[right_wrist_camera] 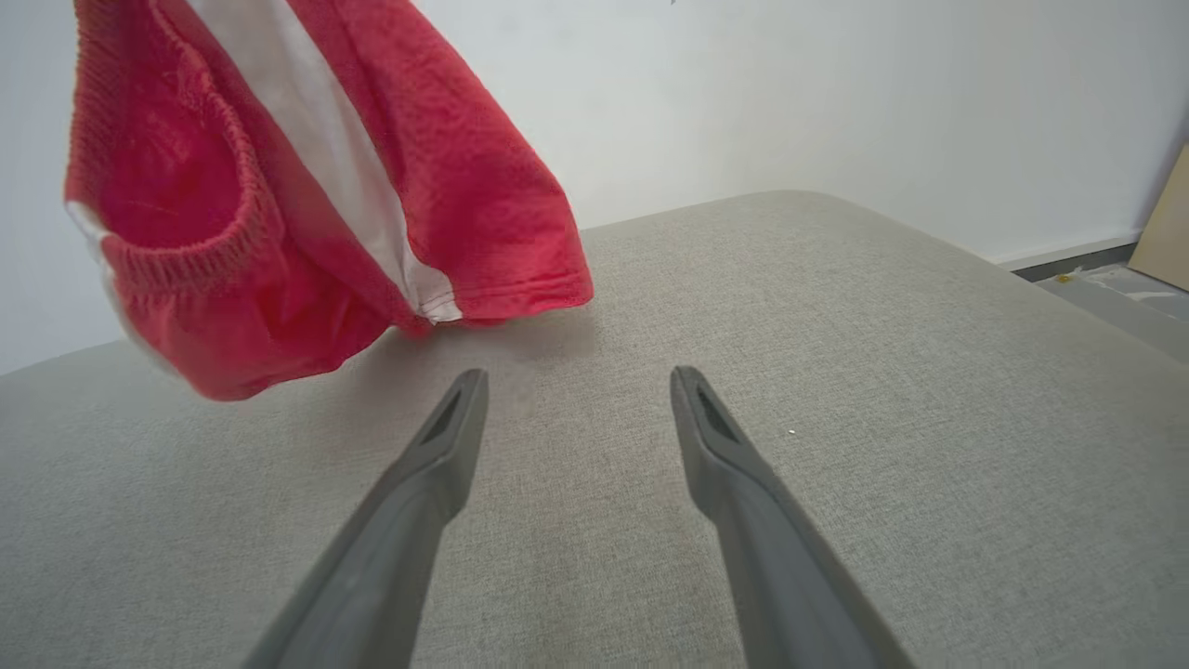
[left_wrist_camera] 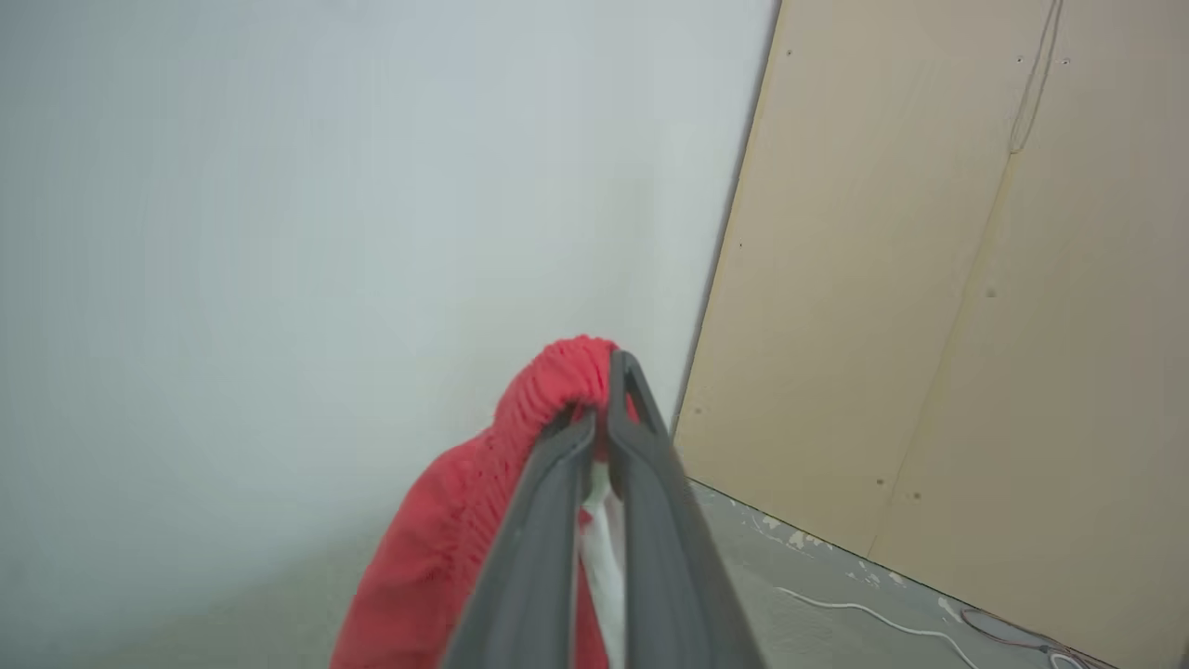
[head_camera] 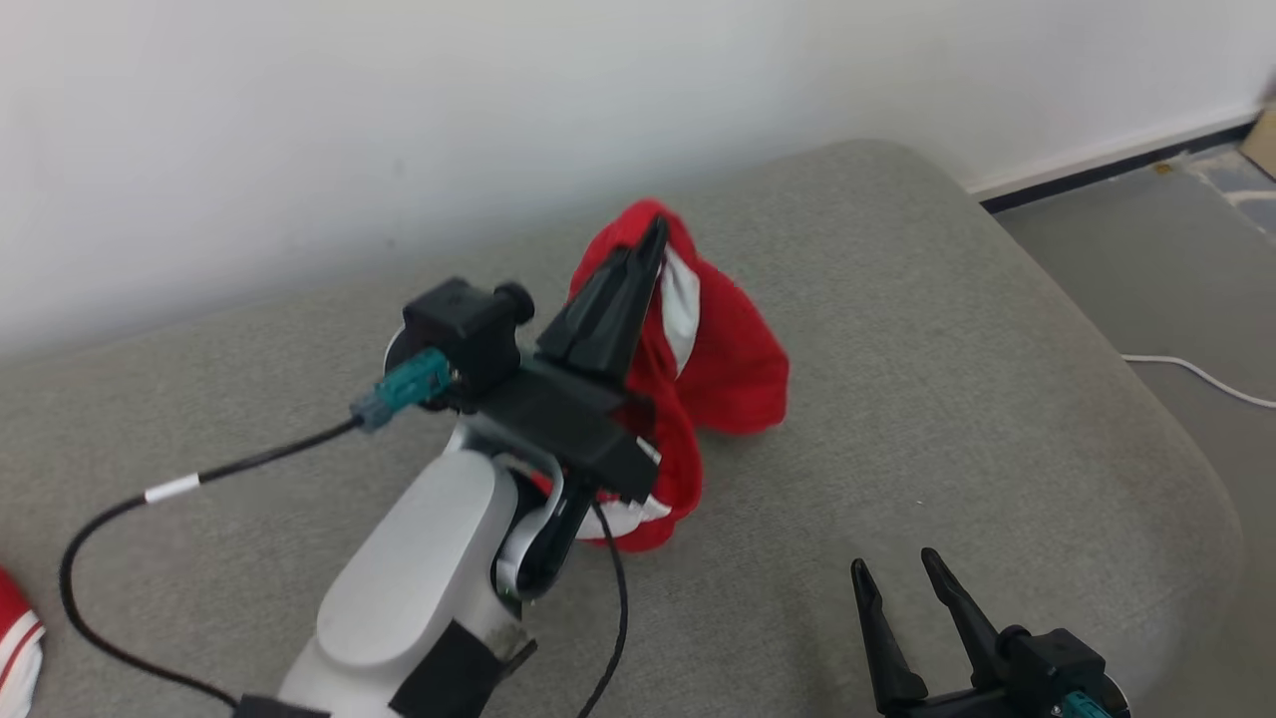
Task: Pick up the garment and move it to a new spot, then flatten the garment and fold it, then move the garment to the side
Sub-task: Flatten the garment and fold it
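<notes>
The garment (head_camera: 728,359) is a pair of red shorts with white side stripes and an elastic waistband. It hangs in the air above the grey cushion (head_camera: 947,379), lifted by my left gripper (head_camera: 653,239), which is shut on its waistband. In the left wrist view the red waistband (left_wrist_camera: 548,381) folds over the tips of the left gripper (left_wrist_camera: 604,390). In the right wrist view the garment (right_wrist_camera: 307,186) dangles at the upper left, its hem just above the cushion (right_wrist_camera: 836,372). My right gripper (head_camera: 897,568) stands open low over the cushion at the lower right, its fingers (right_wrist_camera: 446,437) wide apart and empty.
A white wall runs behind the cushion. Grey floor with a white cable (head_camera: 1196,374) lies to the right, past the cushion's rounded edge. Another red and white cloth (head_camera: 15,638) peeks in at the lower left. A beige panel (left_wrist_camera: 975,279) leans against the wall.
</notes>
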You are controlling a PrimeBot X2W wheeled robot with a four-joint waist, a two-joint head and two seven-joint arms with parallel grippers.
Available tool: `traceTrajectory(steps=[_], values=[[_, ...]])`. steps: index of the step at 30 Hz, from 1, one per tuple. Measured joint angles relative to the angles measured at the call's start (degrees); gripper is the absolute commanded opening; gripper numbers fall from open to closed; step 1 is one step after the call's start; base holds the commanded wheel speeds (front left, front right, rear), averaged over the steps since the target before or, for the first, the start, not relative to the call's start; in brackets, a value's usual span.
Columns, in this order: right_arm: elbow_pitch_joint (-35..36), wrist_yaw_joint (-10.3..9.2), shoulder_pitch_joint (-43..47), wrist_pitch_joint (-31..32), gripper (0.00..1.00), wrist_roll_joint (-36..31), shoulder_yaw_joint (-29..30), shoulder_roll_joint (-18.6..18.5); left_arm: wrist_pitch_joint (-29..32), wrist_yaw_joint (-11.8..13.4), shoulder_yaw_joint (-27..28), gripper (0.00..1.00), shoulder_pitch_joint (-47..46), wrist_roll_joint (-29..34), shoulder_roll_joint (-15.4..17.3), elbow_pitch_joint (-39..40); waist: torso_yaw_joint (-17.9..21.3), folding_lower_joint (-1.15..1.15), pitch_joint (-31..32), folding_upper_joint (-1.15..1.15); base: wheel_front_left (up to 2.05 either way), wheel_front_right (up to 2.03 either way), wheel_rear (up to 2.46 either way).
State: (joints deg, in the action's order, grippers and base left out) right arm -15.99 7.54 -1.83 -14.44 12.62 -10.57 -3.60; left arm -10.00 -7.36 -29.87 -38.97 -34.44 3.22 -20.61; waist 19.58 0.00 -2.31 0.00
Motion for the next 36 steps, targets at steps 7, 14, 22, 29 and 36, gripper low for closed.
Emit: traceTrajectory(steps=[7, 14, 22, 29, 36], values=[[-0.71, 0.00, -0.62, -0.27, 1.00, 0.42, -0.42, 0.30, -2.86, 0.05, -2.80, 0.00, -8.60, -9.27, -0.25, -0.04, 3.47, 0.00, -0.94, 0.00, 0.00, 0.00, 0.00], [-0.60, 0.00, -0.92, -0.46, 1.00, 0.62, 0.12, 0.45, -4.38, 4.44, -5.34, 0.00, -8.60, -14.07, -0.43, -3.52, 3.49, 0.00, -2.85, 0.00, 0.00, 0.00, 0.00], [-0.08, 0.00, -0.96, -0.55, 1.00, 0.41, 0.73, 0.56, -4.88, 6.26, 0.62, 0.00, 3.48, -15.83, 4.15, -6.33, -1.24, 0.00, -3.97, 0.00, 0.00, 0.00, 0.00], [0.23, 0.00, -0.92, -0.66, 1.00, -0.05, 0.67, 0.30, -5.03, 7.88, 7.48, 0.00, 14.55, -18.02, 6.68, -2.25, -5.86, 0.00, -4.09, 0.00, 0.00, 0.00, 0.00], [0.44, 0.00, -0.88, -0.35, 1.00, -0.12, -0.16, -0.14, -4.93, 8.89, 9.48, 0.00, 21.51, -19.20, 8.06, -4.16, -10.15, 0.00, -3.60, 0.00, 0.00, 0.00, 0.00]])
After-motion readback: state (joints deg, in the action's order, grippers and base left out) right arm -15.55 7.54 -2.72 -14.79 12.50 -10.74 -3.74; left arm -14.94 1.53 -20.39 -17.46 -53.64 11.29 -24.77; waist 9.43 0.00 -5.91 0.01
